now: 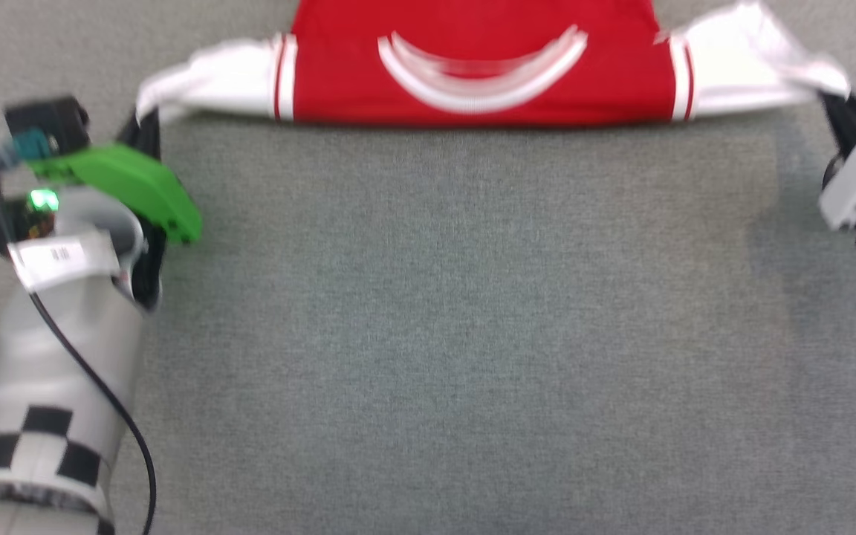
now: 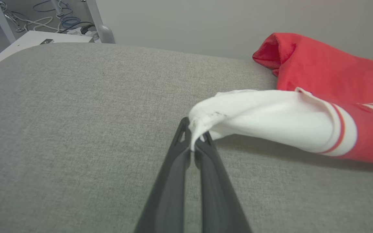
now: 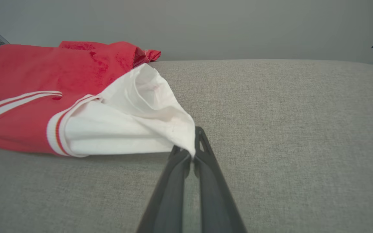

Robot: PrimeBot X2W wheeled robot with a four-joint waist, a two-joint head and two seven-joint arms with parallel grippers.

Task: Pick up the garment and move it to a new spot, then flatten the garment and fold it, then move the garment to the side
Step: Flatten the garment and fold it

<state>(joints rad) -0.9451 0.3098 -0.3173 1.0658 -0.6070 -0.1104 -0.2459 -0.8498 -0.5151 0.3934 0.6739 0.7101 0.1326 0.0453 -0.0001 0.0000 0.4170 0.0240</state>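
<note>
Head view first, and it's a bit blurry. The garment (image 1: 472,74) sits at the far edge of the grey fabric-covered table (image 1: 458,334), with its red body in the middle and partly cut off by the top of the picture. A curved white striped band runs across the red. Both white sleeves are pulled straight out to the sides. The left pincer (image 1: 147,122) is right at the tip of the left-hand sleeve (image 1: 212,78), with the arm's green cover (image 1: 138,186) just behind it and a black cable (image 1: 93,379) running down the pale forearm. The right pincer (image 1: 840,104) is at the tip of the right-hand sleeve (image 1: 740,67), over at the right edge.

Left wrist view: way sharper. The two dark fingers are squeezed together with the very end of the white sleeve nipped between their tips, so the left pincer is clenched on the garment. The sleeve end is held up off the table with a shadow under it, and it runs right into a red-and-white striped cuff band, then the red body. There's a plain wall (image 2: 206,22) behind and some loose cords on the floor (image 2: 44,19) at upper left.

Right wrist view: same deal, mirrored. The right pincer is clamped on the corner of the other white sleeve, fingertips pressed together on the cloth. The red body lies bunched to the left on the table.
</note>
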